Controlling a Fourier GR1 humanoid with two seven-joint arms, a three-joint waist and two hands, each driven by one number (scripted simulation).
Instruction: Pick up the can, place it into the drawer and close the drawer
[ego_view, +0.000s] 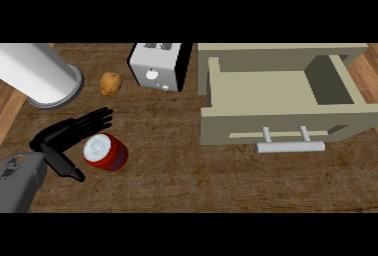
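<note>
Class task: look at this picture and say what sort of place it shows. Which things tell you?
Probably a kitchen counter: a white toaster, a brown potato and an open beige drawer sit on a wooden worktop.

The counter (221, 185) is dark brown with a fine, mottled weave-like grain, and lighter orange-brown wood planks show at the far left and upper right edges. The can (105, 151), lower left of centre, is red with a white top carrying a faint bluish mark. Beside it the left hand (65, 136) is black, on a grey forearm. The drawer (284, 97), at the right, is a pale olive beige with a light grey handle (290, 146). The toaster (157, 66), top centre, is silver-white with black sides. The potato (111, 83) is golden tan. The cylinder (37, 75), upper left, is white with a grey rim.
</note>
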